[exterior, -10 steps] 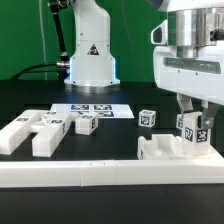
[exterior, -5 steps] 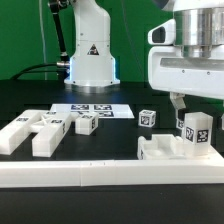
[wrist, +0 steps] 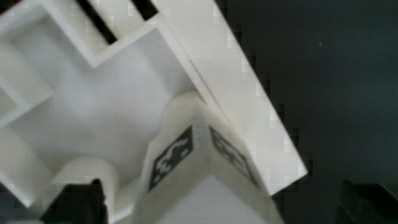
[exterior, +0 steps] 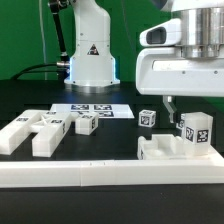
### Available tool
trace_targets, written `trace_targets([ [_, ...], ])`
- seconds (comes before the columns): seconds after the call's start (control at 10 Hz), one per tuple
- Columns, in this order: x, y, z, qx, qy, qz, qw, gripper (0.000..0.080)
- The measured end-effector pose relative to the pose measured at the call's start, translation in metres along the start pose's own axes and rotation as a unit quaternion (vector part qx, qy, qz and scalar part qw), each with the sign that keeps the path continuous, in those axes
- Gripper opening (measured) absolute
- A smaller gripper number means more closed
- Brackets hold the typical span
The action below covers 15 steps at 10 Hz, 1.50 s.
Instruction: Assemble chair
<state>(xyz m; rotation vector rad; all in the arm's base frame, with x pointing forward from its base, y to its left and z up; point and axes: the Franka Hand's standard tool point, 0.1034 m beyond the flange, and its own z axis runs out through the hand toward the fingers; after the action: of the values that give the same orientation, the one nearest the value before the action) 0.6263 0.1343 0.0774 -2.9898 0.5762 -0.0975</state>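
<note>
The chair is in loose white parts. A slab-like part with notches (exterior: 165, 150) lies at the exterior view's right, and a tagged upright piece (exterior: 197, 131) stands at its right end. My gripper (exterior: 174, 112) hangs over that piece, open and empty. In the wrist view the tagged piece (wrist: 192, 150) rises from the slab (wrist: 89, 90) close under the camera, with a dark finger (wrist: 71, 198) beside it and not touching. More parts (exterior: 30, 132) and two tagged cubes (exterior: 85, 123) (exterior: 148, 118) lie to the left.
The marker board (exterior: 92, 110) lies at the back middle. The long white border rail (exterior: 100, 175) runs along the front. The robot base (exterior: 88, 55) stands at the back on the black table.
The gripper has let go of the tagged upright piece and turned in place. The piece stays standing on the slab.
</note>
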Motion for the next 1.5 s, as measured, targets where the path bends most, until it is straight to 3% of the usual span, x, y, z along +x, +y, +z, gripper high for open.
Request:
trace_targets([
  [0.7, 0.0007, 0.0036, 0.0017, -0.005, -0.001, -0.221, 0.975, 0.0649],
  [0.9, 0.0008, 0.0039, 0.0018, -0.005, -0.001, -0.223, 0.975, 0.0411],
  [1.0, 0.001, 0.0043, 0.0018, -0.006, -0.001, -0.223, 0.975, 0.0411],
  [1.1, 0.0017, 0.0056, 0.0018, -0.006, -0.001, -0.216, 0.976, 0.0291],
  [1.4, 0.002, 0.0064, 0.0019, -0.004, -0.001, -0.187, 0.982, 0.0291],
  [1.5, 0.0024, 0.0071, 0.0018, -0.003, -0.001, -0.117, 0.993, 0.0291],
])
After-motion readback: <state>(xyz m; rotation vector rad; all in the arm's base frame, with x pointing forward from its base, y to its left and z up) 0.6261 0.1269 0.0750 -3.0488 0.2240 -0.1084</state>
